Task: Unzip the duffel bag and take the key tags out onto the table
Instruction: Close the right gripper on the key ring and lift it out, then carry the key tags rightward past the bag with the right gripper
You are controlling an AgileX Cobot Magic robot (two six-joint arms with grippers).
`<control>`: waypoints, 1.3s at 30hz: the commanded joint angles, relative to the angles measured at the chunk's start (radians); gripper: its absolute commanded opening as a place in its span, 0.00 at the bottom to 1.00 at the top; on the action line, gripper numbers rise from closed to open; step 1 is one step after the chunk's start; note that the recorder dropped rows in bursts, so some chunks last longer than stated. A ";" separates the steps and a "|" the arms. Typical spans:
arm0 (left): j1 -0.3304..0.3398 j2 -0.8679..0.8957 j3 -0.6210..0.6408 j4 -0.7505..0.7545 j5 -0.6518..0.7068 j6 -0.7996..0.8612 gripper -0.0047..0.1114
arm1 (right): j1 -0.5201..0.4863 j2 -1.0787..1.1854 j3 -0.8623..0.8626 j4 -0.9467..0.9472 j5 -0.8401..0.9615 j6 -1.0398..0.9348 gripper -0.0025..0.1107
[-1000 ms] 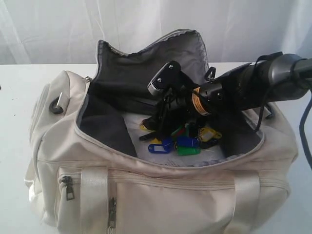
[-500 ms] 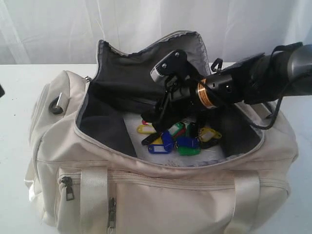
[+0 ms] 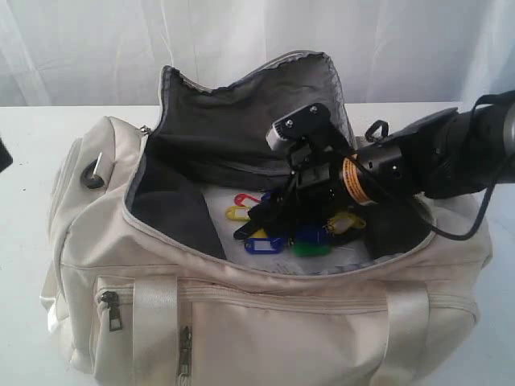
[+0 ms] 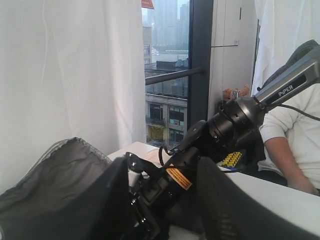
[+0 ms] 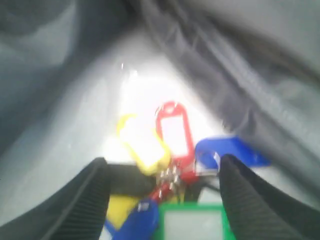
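Part open over the key tags, right tool.

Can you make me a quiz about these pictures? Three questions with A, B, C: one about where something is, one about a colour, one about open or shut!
1. Where are the small colourful plastic key tags, compared with the cream fabric duffel bag?
A under it. B inside it. C beside it.
2. What colour is the bag's lining?
A pink. B orange. C grey.
3. The bag is:
A unzipped and open. B zipped shut. C taped over.
Answers: 1 B, the tags lie on the bag's floor; 2 C, grey cloth shows inside; 3 A, the top gapes wide.
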 commanded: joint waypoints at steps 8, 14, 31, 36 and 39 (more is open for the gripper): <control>-0.001 -0.005 0.007 -0.018 0.007 -0.008 0.45 | -0.006 0.084 0.055 -0.001 0.074 -0.015 0.52; -0.001 -0.005 0.007 -0.018 0.007 -0.008 0.45 | -0.006 0.128 0.050 -0.001 0.072 -0.015 0.16; -0.001 0.018 0.007 0.079 -0.021 -0.097 0.45 | -0.008 -0.330 -0.055 -0.001 0.019 0.005 0.02; -0.001 0.097 0.007 0.147 -0.031 -0.163 0.45 | -0.008 -0.435 -0.055 -0.001 0.112 0.005 0.02; -0.001 0.155 0.007 0.147 -0.103 -0.157 0.47 | -0.008 -0.507 -0.055 -0.001 0.191 0.005 0.02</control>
